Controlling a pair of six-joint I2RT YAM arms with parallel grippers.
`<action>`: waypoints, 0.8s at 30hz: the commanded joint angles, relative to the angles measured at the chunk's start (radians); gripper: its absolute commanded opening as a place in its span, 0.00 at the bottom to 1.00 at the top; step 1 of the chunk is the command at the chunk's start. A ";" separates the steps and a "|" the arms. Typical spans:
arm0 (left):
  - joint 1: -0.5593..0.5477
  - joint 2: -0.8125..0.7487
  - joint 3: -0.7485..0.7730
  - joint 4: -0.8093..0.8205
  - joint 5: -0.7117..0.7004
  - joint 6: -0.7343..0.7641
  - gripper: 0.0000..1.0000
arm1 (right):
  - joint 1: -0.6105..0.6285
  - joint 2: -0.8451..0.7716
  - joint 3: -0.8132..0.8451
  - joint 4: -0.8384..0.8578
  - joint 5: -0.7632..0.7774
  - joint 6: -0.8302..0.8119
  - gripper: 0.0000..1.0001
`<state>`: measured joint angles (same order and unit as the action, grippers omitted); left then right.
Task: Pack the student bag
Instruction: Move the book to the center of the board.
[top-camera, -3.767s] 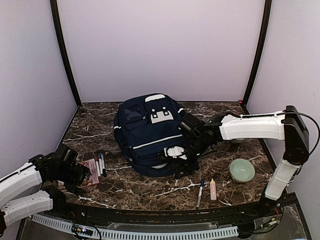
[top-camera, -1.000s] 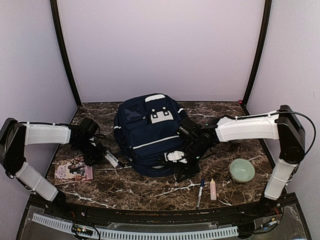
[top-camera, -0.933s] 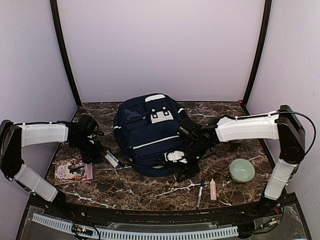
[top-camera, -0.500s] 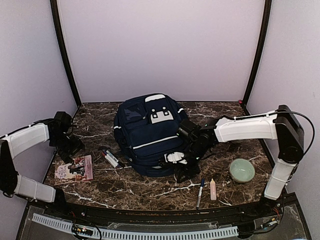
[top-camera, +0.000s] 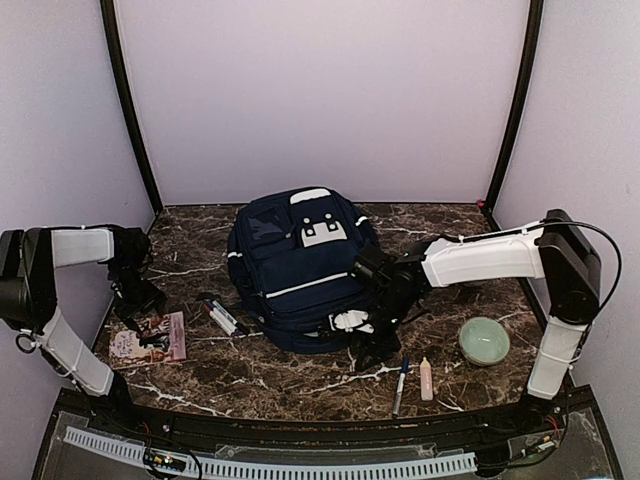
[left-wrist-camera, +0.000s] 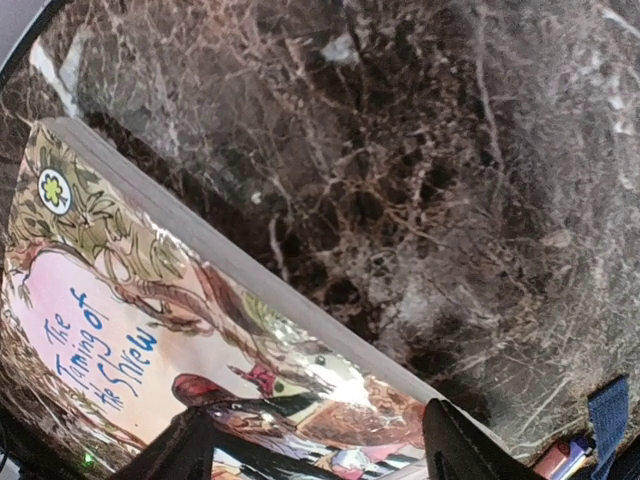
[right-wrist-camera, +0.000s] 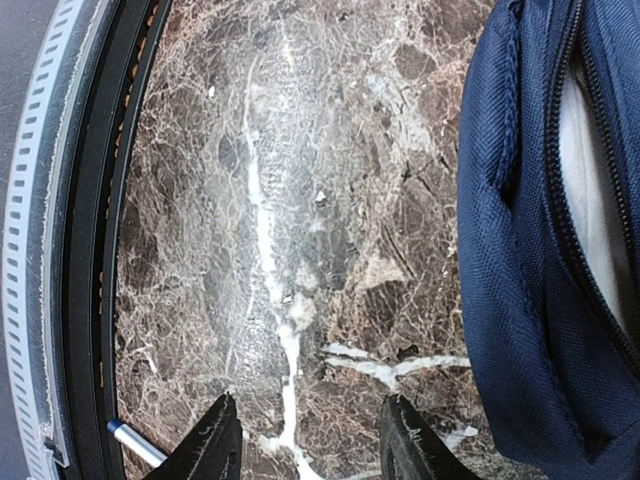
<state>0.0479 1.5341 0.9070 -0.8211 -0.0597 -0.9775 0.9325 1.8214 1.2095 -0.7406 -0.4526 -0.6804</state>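
Marbled brown surface (top-camera: 260, 378) carries a marker (top-camera: 401, 381) and a green bowl (top-camera: 484, 340) nearest. Right claw (right-wrist-camera: 308, 445) hangs spread and empty just beside the near edge of the student bag (top-camera: 290, 265), which sits mid-surface. Left claw (left-wrist-camera: 325, 452), also spread, hovers over a paperback (left-wrist-camera: 150, 340).

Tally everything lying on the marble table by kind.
Navy-blue fabric backpack: 1
Illustrated paperback book: 1
Pale green round bowl: 1
Small peach tube: 1
Slim pens: 4, three of them together at left
Total: at least 8
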 joint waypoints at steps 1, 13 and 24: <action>0.006 0.034 -0.022 -0.021 0.065 -0.028 0.70 | 0.003 0.016 0.013 -0.013 -0.012 -0.013 0.47; -0.218 -0.011 -0.164 0.067 0.135 -0.100 0.59 | 0.003 0.060 0.040 -0.035 -0.026 -0.023 0.46; -0.547 0.033 -0.172 0.109 0.195 -0.295 0.57 | 0.004 0.067 0.038 -0.043 -0.028 -0.030 0.45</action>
<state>-0.3946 1.4738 0.7662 -0.7258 -0.0101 -1.1679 0.9325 1.8771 1.2274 -0.7650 -0.4599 -0.6994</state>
